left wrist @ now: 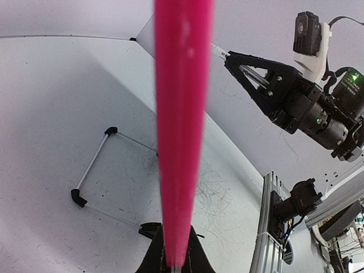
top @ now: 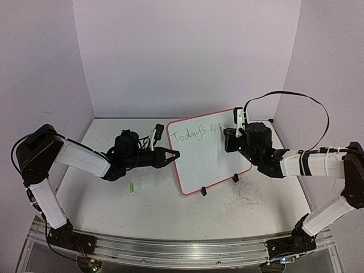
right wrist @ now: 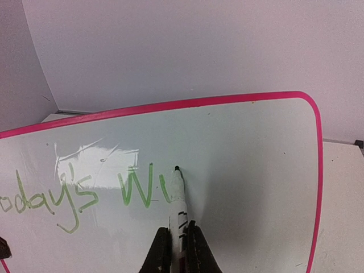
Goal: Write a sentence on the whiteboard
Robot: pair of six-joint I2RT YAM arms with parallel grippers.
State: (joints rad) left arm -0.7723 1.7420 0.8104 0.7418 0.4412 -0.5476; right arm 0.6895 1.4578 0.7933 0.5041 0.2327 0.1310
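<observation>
Tabletop [top: 142, 210] carried the whiteboard [top: 211, 162], propped tilted between both arms | left jaws pinched tight on its pink rim | right jaws gripped a marker [right wrist: 180, 200], tip on the unfinished green sentence [top: 189, 135] | risk: pen pressure likely to pivot the one-side-held whiteboard, skewing strokes.

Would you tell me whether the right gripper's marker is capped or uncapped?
Uncapped: the marker, shut in the right gripper, shows its bare dark tip on the whiteboard beside the green sentence.
</observation>
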